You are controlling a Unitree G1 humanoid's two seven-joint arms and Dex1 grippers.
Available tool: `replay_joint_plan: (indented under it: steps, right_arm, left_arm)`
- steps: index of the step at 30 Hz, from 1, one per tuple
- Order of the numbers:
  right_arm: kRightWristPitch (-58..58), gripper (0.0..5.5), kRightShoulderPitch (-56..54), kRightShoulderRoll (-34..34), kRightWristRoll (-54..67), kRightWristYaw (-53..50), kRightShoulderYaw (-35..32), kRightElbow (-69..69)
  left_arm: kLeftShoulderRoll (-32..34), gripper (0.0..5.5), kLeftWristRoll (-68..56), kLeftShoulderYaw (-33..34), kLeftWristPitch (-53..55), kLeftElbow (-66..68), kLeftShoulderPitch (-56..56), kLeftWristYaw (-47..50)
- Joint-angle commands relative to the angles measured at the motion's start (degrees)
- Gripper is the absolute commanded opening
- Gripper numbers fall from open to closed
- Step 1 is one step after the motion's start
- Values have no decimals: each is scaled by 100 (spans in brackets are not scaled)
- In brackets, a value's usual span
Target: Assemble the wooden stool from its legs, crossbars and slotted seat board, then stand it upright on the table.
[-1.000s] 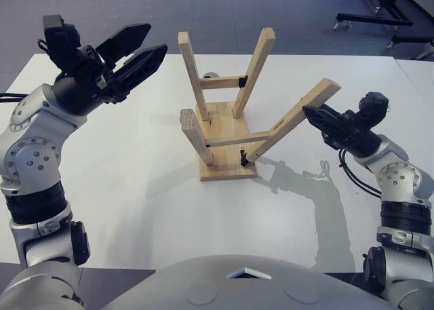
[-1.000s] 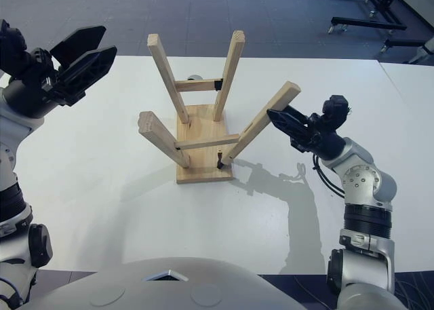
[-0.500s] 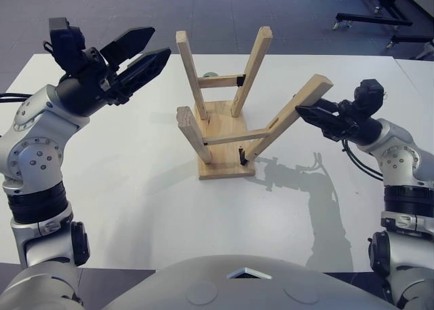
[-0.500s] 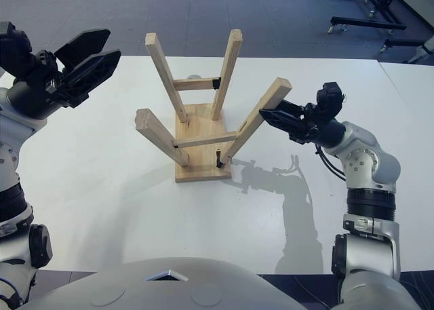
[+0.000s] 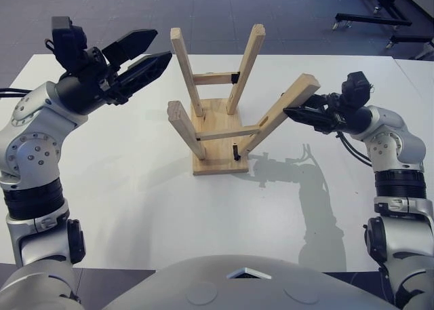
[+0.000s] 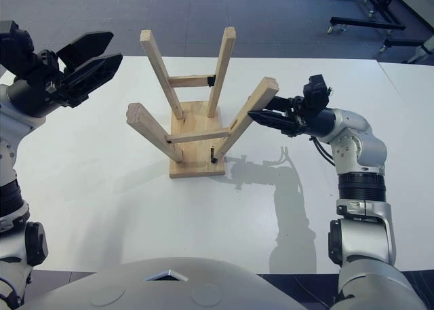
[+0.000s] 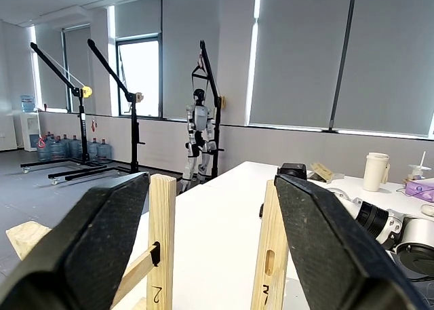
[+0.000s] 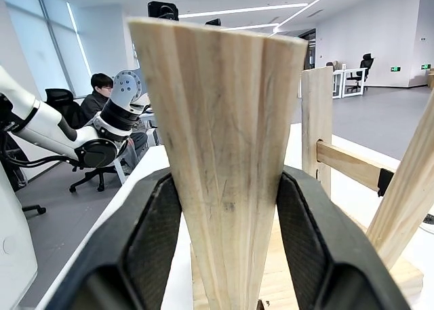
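Observation:
The wooden stool lies upside down on the white table [image 5: 122, 188], its seat board [image 5: 218, 162] flat and its legs pointing up, joined by crossbars [image 5: 215, 78]. My right gripper [image 5: 290, 113] is shut on the leaning right front leg [image 5: 278, 117], just below its upper end. In the right wrist view, that leg [image 8: 224, 120] runs between the black fingers [image 8: 152, 249]. My left gripper [image 5: 161, 44] hangs open above the table, left of the stool and touching nothing. In the left wrist view, the two right legs [image 7: 161, 242] stand between its fingers [image 7: 325, 249].
Bare table surface lies in front of and to both sides of the stool. A second white table [image 5: 419, 69] adjoins at the right. Black stands [image 5: 373, 18] are on the floor beyond the far edge.
My right gripper has moved a little to the left, still holding the leaning leg. The stool has slid a little to the left and back. The left arm has barely shifted.

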Motion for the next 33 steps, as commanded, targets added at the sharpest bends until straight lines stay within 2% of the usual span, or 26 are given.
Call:
replay_joint_plan:
  steps: [1,21,33]
  right_arm:
    - [-59,204,-26,-51,-258,43,117,46]
    - [-761,204,33,-35,-648,511,580,225]
    - [-621,204,-33,8,-552,259,649,-434]
  left_arm:
    - [82,337,64,32,-28,49,-77,-17]
    - [128,337,254,8,-135,243,-198,-132]
    - [96,337,275,-8,-149,175,-84,-77]
